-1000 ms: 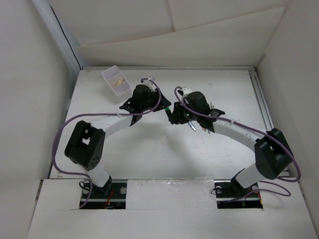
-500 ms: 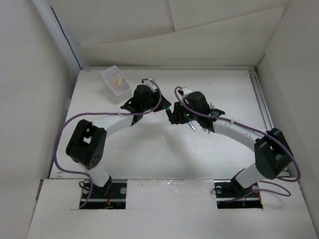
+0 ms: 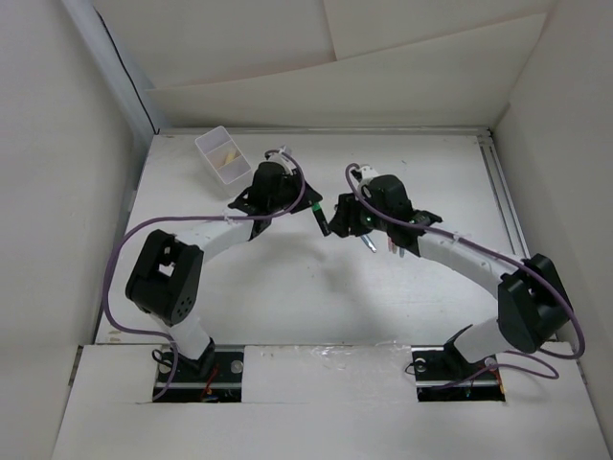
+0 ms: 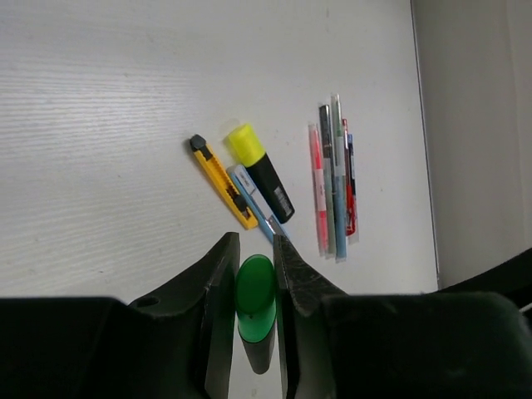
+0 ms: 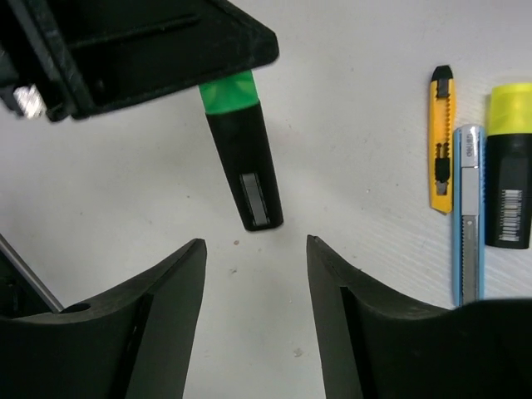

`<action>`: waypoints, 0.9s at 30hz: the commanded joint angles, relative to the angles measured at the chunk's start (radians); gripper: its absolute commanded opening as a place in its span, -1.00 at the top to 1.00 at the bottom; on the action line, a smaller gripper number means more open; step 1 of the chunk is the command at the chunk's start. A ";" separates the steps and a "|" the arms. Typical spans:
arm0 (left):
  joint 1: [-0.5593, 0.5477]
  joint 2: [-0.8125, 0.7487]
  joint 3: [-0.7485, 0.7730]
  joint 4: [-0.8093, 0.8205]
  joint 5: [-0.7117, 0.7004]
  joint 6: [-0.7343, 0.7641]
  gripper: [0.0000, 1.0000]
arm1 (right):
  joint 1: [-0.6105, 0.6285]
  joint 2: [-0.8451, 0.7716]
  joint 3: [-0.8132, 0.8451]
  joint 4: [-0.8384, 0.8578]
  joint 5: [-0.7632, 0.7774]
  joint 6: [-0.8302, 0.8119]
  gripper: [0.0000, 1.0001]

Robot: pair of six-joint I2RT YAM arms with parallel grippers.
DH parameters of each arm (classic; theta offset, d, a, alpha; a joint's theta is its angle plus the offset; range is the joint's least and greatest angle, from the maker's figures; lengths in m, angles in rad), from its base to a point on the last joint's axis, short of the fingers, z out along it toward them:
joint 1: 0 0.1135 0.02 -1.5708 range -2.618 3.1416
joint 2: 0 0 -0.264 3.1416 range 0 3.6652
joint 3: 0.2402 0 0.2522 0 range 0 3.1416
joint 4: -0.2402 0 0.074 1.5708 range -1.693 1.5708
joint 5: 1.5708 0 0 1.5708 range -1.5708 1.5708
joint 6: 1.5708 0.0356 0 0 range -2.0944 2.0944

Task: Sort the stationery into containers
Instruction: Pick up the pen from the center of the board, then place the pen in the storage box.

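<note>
White walls close in the white counter [image 3: 287, 287] on three sides, and we report from the arm bases outward.

Mid-counter, the left end effector [image 4: 253, 249] is clamped on the green highlighter [image 5: 243, 158], gripping it at the green cap end, with the black barrel sticking out free. The right end effector [image 5: 256, 243] sits just beside it, jaws apart and holding nothing, with the barrel tip pointing into the gap between them. We cannot tell whether the barrel tip clears the counter.

Loose stationery lies just beyond: a yellow cutter [image 5: 441, 141], a blue-and-white knife [image 5: 468, 216] touching a yellow highlighter [image 5: 509, 174], and a row of pens [image 4: 334, 187] slightly apart.

At the far left stands the tray [image 3: 206, 156], holding something pale yellow that we cannot identify. It is near the left wrist.

Risks noted:
- Grip is at the cap only. The barrel could swing, or the cap could slip, if the carry is abrupt.
- Both end effectors are crowded together. Any swing by the left arm before the right one backs away could knock the barrel loose.
- A low path may drag the barrel tip across the counter.
- The tray looks light and thin-walled. A nudge from the wrist could shove or tip it.
- A tilted release may leave the highlighter propped on a divider or wall.
</note>
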 commanded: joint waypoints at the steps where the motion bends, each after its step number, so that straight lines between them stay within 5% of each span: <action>1: 0.049 -0.066 0.015 0.018 -0.043 -0.008 1.00 | -0.012 -0.074 -0.015 0.077 -0.011 -0.001 -0.17; 9: 0.140 -0.116 0.074 -0.054 -0.271 -0.017 1.00 | -0.030 -0.143 -0.046 0.098 0.015 0.026 -0.24; 14: 0.140 -0.106 0.198 -0.175 -0.710 -0.005 1.00 | -0.053 -0.159 -0.055 0.107 -0.003 0.046 -0.24; 22: 0.292 0.104 0.502 -0.362 -0.869 0.067 1.00 | -0.062 -0.171 -0.077 0.118 -0.009 0.046 -0.24; 27: 0.353 0.123 0.522 -0.327 -0.957 0.148 1.00 | -0.062 -0.171 -0.077 0.127 -0.021 0.046 -0.24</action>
